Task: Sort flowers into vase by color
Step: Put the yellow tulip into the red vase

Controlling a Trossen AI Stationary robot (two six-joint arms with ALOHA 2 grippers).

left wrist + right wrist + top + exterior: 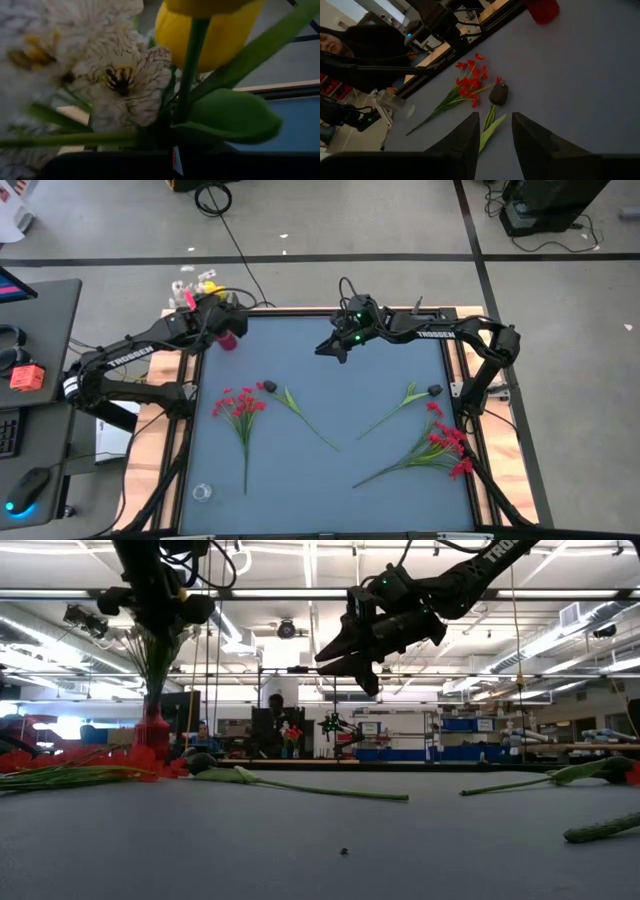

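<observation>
Left gripper [205, 305] is clamped on our white-and-yellow flowers [120, 80] above the red vase [228, 338] at the table's far left. Right gripper [338, 348] hovers with fingers apart over bare mat. We judge these stems light and floppy; grasp mid-stem.

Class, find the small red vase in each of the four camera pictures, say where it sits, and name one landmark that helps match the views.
High view: the red vase stands at the mat's far left corner, under the left gripper.
Low view: at the left, stems rising out of it.
Left wrist view: not visible; blossoms fill the picture.
Right wrist view: at the top edge, cut off.
Shared landmark: the red spray beside the dark bud.
</observation>
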